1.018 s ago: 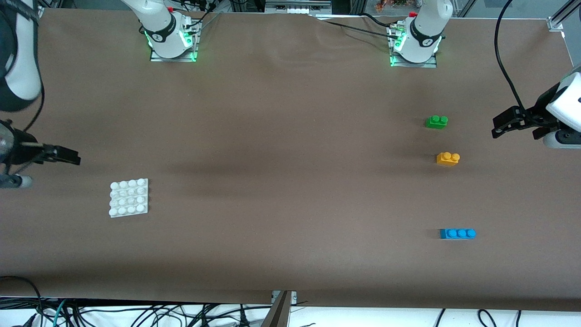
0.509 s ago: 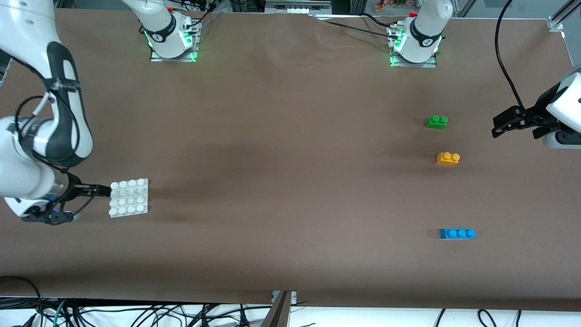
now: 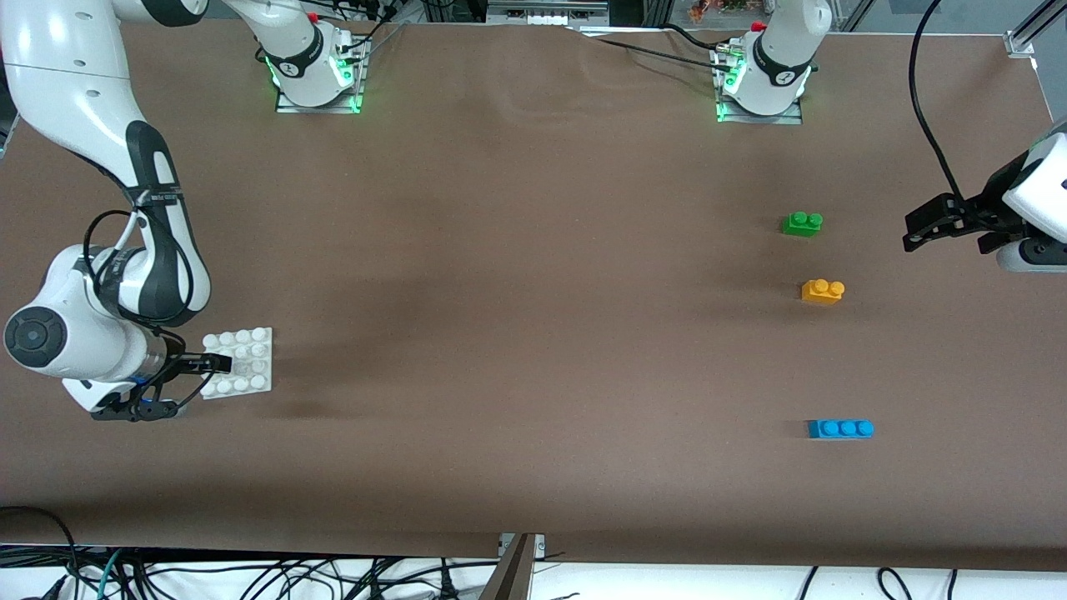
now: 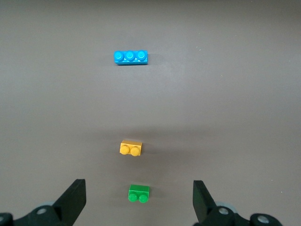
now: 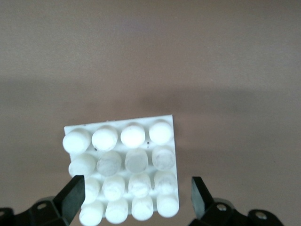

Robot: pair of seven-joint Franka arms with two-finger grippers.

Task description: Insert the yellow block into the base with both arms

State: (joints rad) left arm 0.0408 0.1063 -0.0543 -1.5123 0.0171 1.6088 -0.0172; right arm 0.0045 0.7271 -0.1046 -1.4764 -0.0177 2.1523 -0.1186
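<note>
Right gripper — newly arrived over the base at the right arm's end, jaws spread wide, empty — while left gripper waits open near the untouched yellow block; grasp pending.

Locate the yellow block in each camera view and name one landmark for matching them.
Front view: the yellow block lies between the green brick and the blue brick.
Left wrist view: mid-frame, between the same two bricks.
Right wrist view: not in it.
Shared landmark: the green brick.
</note>
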